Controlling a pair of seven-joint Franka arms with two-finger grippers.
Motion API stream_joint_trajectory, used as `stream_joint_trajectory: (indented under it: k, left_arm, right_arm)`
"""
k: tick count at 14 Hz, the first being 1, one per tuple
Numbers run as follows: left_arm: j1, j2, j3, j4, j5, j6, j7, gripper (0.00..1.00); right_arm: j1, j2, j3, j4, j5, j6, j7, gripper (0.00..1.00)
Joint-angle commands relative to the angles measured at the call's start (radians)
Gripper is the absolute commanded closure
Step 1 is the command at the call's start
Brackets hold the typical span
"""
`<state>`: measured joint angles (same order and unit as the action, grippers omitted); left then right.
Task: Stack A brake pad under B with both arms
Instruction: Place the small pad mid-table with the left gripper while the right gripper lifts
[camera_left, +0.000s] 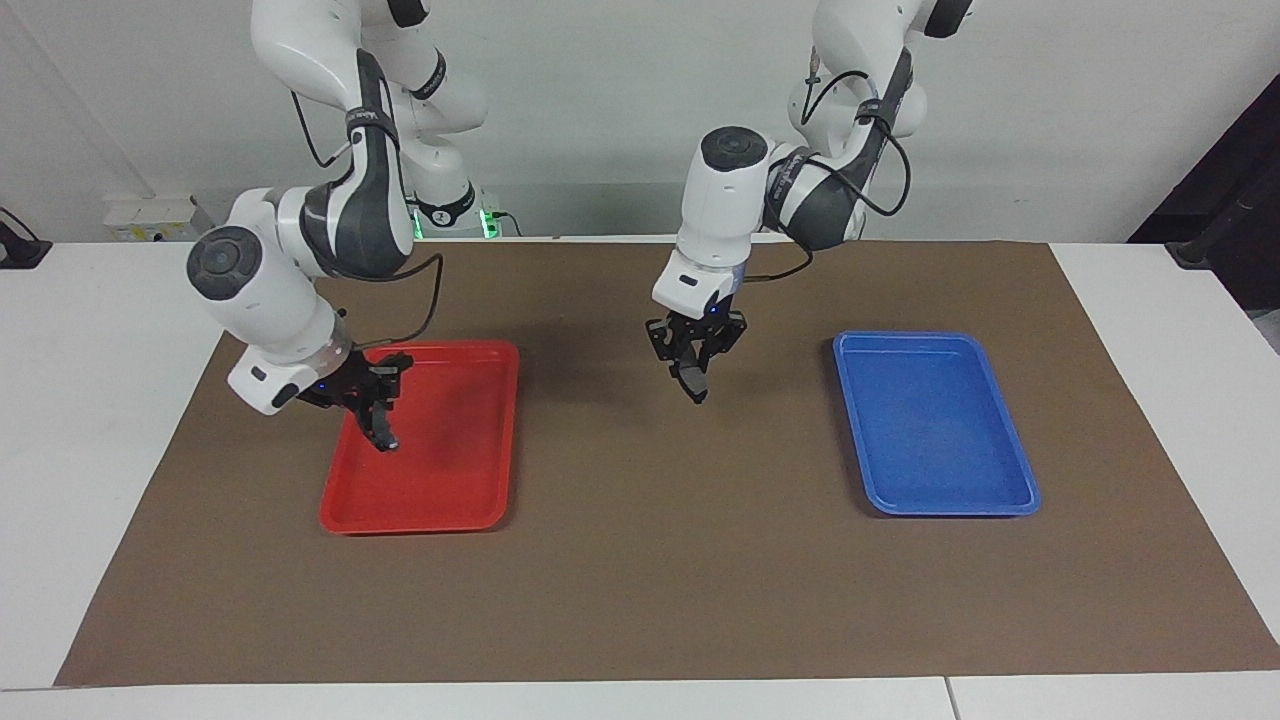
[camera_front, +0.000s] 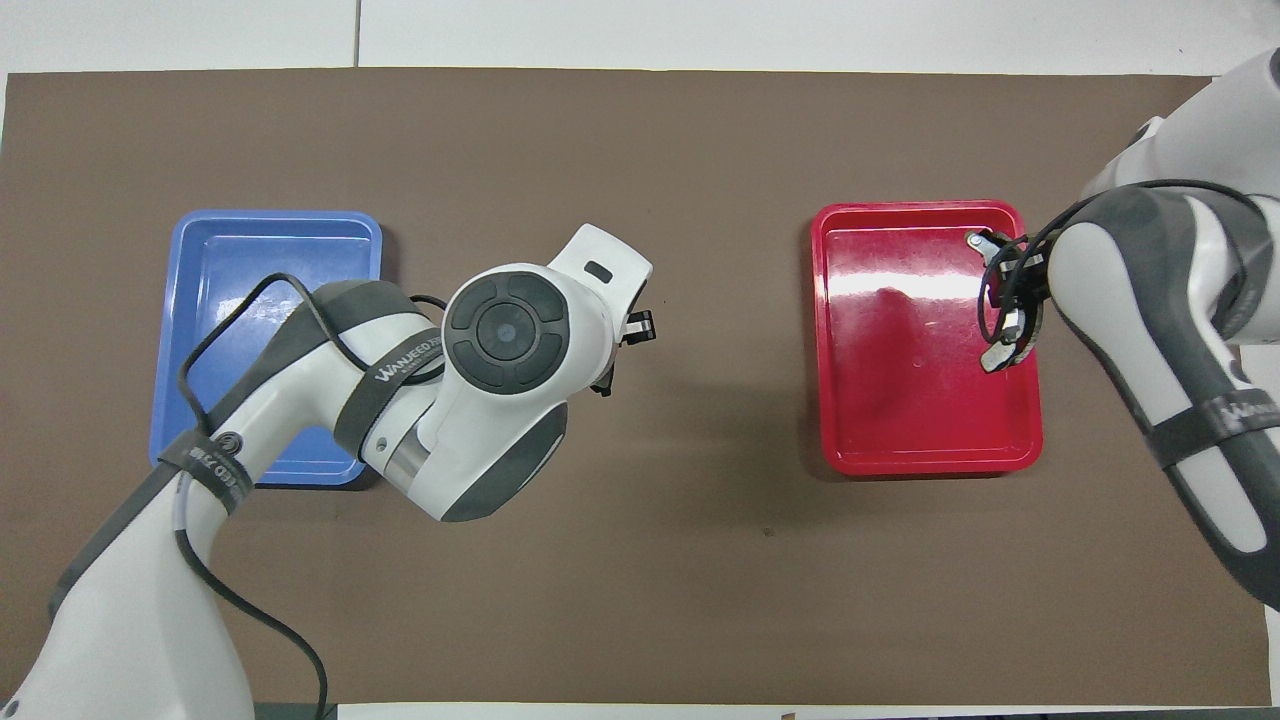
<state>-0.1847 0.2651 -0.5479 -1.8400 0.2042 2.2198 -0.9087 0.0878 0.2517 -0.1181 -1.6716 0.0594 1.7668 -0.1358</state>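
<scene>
Both pads are up, gripped in left jaws mid-desk and right jaws over the red tray; stacking remains.

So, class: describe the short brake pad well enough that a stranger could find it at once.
Start at the brown mat and find the bare stretch between the red tray and blue tray. Over it hangs the left gripper, shut on the short pad. The right gripper holds a longer, curved pad over the red tray.

Brown mat open between red tray, blue tray.
</scene>
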Motion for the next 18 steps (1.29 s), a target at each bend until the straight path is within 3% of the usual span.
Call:
stream_joint_trajectory:
  k: [1,3,7,11,13,16,18]
  left_arm:
    - [-0.041,0.087,-0.001,0.001,0.13,0.056,-0.086,0.99]
    - [-0.059,0.159,-0.003,0.002,0.237,0.112,-0.169,0.99]
    - [-0.081,0.236,-0.009,0.01,0.247,0.176,-0.173,0.99]
    - [-0.099,0.259,-0.006,0.012,0.245,0.173,-0.173,0.99]
    - [-0.099,0.26,-0.006,0.012,0.245,0.164,-0.173,0.87]
    - [-0.099,0.26,-0.004,0.013,0.244,0.162,-0.174,0.47]
    - [-0.099,0.26,-0.001,0.025,0.245,0.161,-0.174,0.35]
  right_arm:
    - [-0.026,-0.006,0.005,0.084,0.019,-0.081,-0.033,0.99]
    - [-0.031,-0.018,0.0,0.088,0.016,-0.105,-0.037,1.0]
    - [-0.049,-0.02,0.003,0.089,0.019,-0.109,-0.044,1.0]
    - [-0.048,-0.02,0.005,0.087,0.019,-0.106,-0.038,1.0]
    - [-0.048,-0.02,0.005,0.087,0.017,-0.104,-0.038,1.0]
    - [-0.048,-0.02,0.005,0.087,0.017,-0.102,-0.038,1.0]
    - [-0.048,-0.02,0.005,0.087,0.017,-0.102,-0.038,1.0]
